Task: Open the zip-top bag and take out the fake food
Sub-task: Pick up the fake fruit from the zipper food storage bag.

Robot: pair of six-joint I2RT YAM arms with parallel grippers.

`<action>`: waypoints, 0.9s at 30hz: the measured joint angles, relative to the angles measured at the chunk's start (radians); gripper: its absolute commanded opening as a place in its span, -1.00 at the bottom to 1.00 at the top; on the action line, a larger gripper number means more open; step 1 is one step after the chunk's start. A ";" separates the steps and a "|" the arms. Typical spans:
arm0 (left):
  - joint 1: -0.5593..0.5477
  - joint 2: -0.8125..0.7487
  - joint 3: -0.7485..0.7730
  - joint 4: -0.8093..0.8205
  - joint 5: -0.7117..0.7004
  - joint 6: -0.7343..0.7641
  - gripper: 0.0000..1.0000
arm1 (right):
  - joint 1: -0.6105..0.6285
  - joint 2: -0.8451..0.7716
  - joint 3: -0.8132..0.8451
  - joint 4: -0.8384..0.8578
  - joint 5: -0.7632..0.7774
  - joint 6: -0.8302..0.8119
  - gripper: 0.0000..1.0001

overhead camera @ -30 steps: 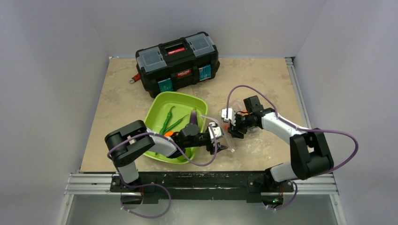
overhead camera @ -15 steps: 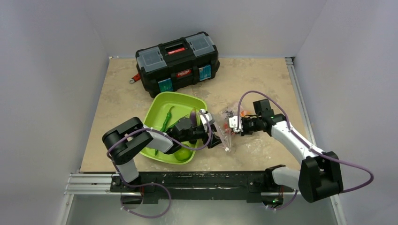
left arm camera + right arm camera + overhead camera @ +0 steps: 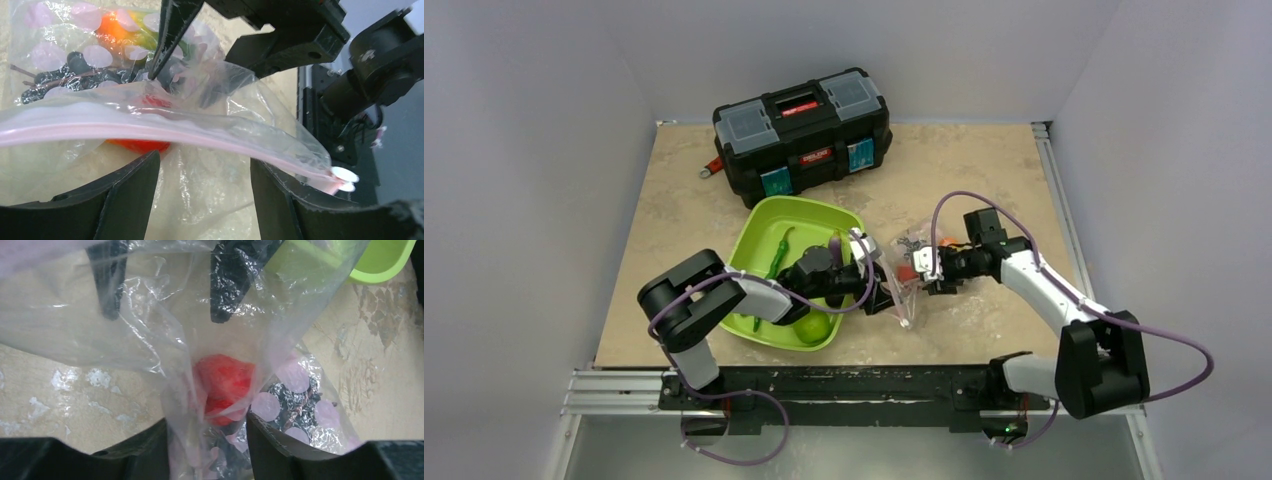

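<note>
Top external view: shows the zip-top bag (image 3: 902, 278), clear and crumpled, on the table (image 3: 984, 170) just right of the lime-green tray (image 3: 769, 225).

Left wrist view: looks along the bag's pink zip strip (image 3: 150, 131), bowed across the frame, with a red strawberry (image 3: 140, 146) just under it. Shows dark berries (image 3: 75, 75) and an orange piece (image 3: 112, 27) farther inside the bag.

Right wrist view: finds the strawberry under wrinkled plastic, the berries just beside it on the right.

Places the left gripper (image 3: 882, 298) at the tray's right rim, against the bag's near end, jaws spread wide with only loose plastic across the gap. Places the right gripper (image 3: 912, 272) at the side of the bag away from the tray, jaws partway apart, plastic and strawberry bunched ahead of the fingers (image 3: 300, 455). Cannot tell whether pinched or merely touched.

Inside the tray: green chili peppers (image 3: 779, 255), plus a green lime (image 3: 812, 328) at the near corner. Behind the tray: a black toolbox (image 3: 802, 132).
</note>
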 measured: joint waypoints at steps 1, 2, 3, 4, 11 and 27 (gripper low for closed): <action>0.000 0.000 0.007 -0.016 0.003 0.014 0.30 | 0.000 0.004 0.003 0.005 0.010 0.009 0.10; 0.000 -0.003 0.024 -0.056 0.006 0.037 0.29 | -0.001 0.008 0.006 0.007 0.017 0.015 0.12; 0.000 -0.003 0.043 -0.087 0.006 0.060 0.28 | -0.005 0.016 0.018 0.007 0.026 0.021 0.12; 0.000 -0.003 0.060 -0.114 0.003 0.077 0.27 | -0.008 0.024 0.030 0.003 0.035 0.021 0.10; -0.009 0.000 0.152 -0.234 -0.076 0.203 0.17 | -0.033 0.138 0.113 -0.024 0.088 -0.022 -0.39; -0.068 0.161 0.150 -0.074 -0.262 0.424 -0.13 | -0.051 0.342 0.239 -0.142 0.054 0.092 0.07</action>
